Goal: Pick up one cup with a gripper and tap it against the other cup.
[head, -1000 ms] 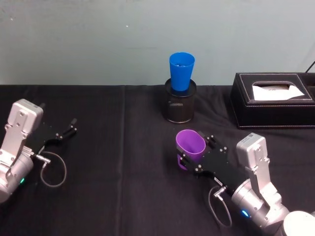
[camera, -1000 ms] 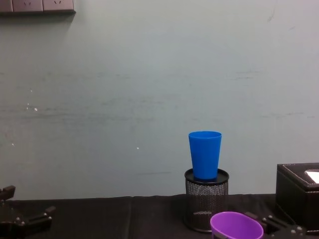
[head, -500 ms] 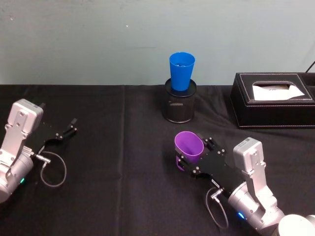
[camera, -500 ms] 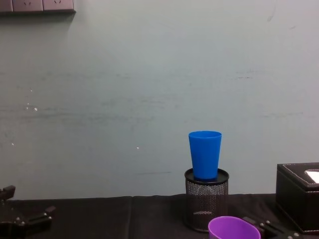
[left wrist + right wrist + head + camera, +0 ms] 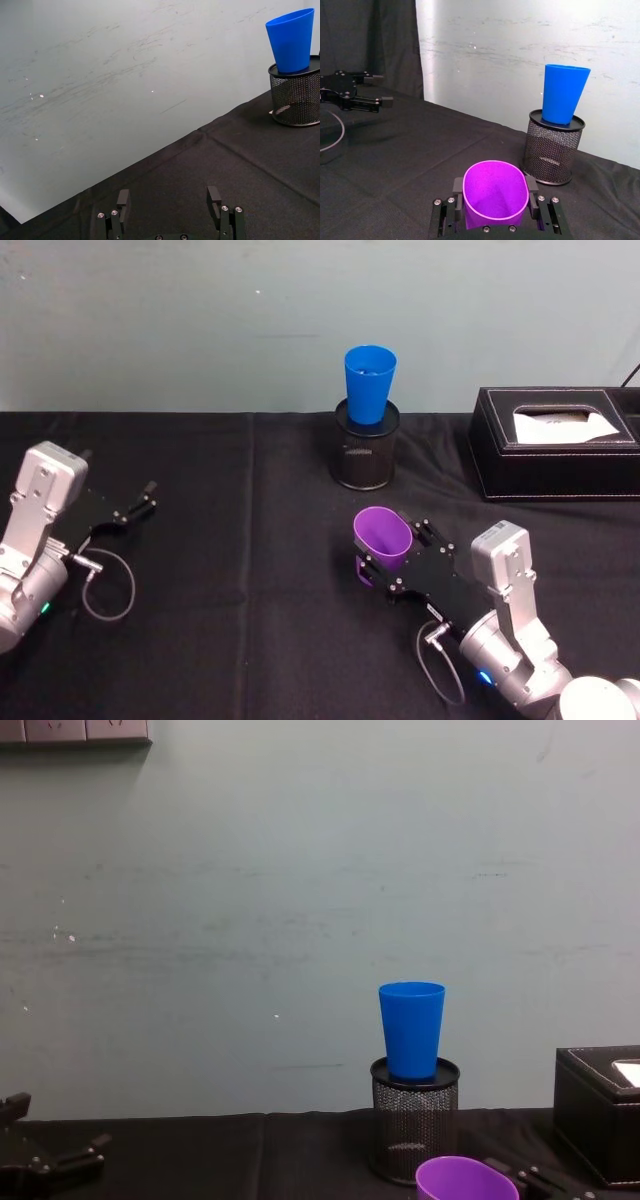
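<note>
Now the right claw (image 5: pixel 385 562) pinches the purple cup (image 5: pixel 382 536) near the bench; next, open it to let go of the cup there.

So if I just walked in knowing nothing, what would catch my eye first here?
Probably the bright blue cup, standing on the flat top of a black mesh pen holder at the back of the black table. Next, the purple cup, gripped between the fingers of the right gripper nearer the front. The left gripper sits open and empty far off to the left.
</note>
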Controlling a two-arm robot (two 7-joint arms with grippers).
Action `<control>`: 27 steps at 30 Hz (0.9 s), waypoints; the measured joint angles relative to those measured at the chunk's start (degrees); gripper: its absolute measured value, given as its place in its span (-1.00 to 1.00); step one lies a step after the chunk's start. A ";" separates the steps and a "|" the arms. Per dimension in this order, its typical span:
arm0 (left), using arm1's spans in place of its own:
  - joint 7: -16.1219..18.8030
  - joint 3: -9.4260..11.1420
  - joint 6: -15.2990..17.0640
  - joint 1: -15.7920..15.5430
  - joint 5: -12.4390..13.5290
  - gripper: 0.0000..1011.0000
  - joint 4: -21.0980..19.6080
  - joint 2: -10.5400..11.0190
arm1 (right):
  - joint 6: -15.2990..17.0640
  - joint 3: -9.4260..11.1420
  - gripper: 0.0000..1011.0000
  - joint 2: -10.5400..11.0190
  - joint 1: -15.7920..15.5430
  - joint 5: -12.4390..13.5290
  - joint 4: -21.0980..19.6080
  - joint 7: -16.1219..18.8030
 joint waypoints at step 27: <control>0.00 0.00 0.00 0.00 0.00 0.98 0.00 0.00 | -0.93 -0.03 0.98 0.25 -0.54 -0.68 -1.75 -0.35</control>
